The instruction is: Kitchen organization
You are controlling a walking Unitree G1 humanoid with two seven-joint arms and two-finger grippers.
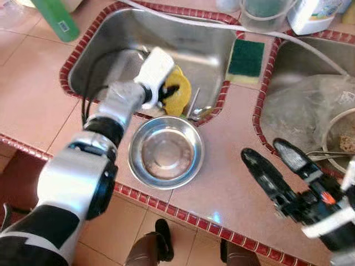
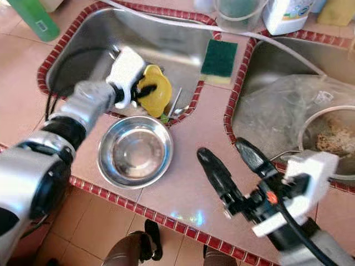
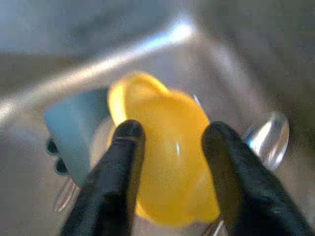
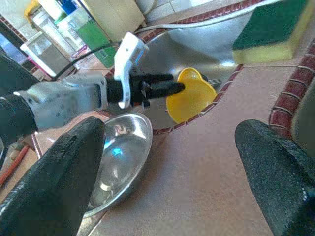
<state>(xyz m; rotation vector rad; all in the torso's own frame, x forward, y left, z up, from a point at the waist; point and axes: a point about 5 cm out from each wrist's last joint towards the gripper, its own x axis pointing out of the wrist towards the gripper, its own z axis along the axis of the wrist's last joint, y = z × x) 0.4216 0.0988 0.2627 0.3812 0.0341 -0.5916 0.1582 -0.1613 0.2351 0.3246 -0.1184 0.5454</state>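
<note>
The left end effector [image 1: 171, 91] was open at a small yellow plastic bowl [image 1: 178, 94] inside the left stainless steel sink [image 1: 183, 44], beyond an empty round steel bowl [image 1: 165, 152] on the tiled worktop [image 1: 233, 166]. The left wrist view showed a spoon [image 3: 268, 135] beneath it. The right end effector [image 2: 233, 160] hovered spread over the worktop.

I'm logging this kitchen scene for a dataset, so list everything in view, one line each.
Yellow cup: 1, yellow, at the left sink's front edge.
Steel bowl: 1, silver, on the counter before the left sink.
Sponge: 1, green and yellow, on the divider between the sinks.
Cutlery: a few pieces, silver, in the left sink beside the cup.
Left sink: 1, steel, red tile rim.
Right sink: 1, steel, holding a clear plastic bag.
Green bottle: 1, far left counter.
Left end effector: black, open at the cup.
Right end effector: black, open above the counter.
</note>
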